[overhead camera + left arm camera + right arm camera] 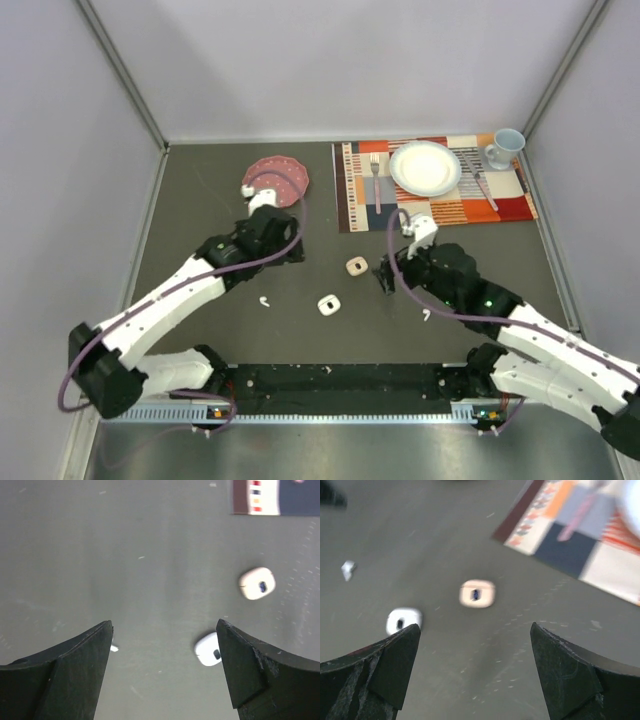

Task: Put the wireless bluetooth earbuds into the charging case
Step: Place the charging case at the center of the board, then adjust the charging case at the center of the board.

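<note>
1. Nearest us in the top view, two wireless bluetooth earbuds lie loose on the table [200, 200]: one earbud [264, 300] sits lower left of centre, and the other earbud [427, 314] lower right. We cannot find any more.
2. Between them, the white case [329, 305] sits at centre. The beige case [356, 266] is up and to the right of it, and the two do not touch.
3. The left gripper [288, 243] and right gripper [385, 276] flank the cases. Both are spread wide and empty, and each wrist view shows a case between the fingers.
4. We judge the step in hand to be picking up the beige case. The right gripper should drop over the case and centre it between the fingers. It should then pinch gently, since so small a piece may skid, and lift straight up.
5. Farthest back, the placemat [352, 200] at upper right and the pink plate [275, 178] need avoiding.
</note>
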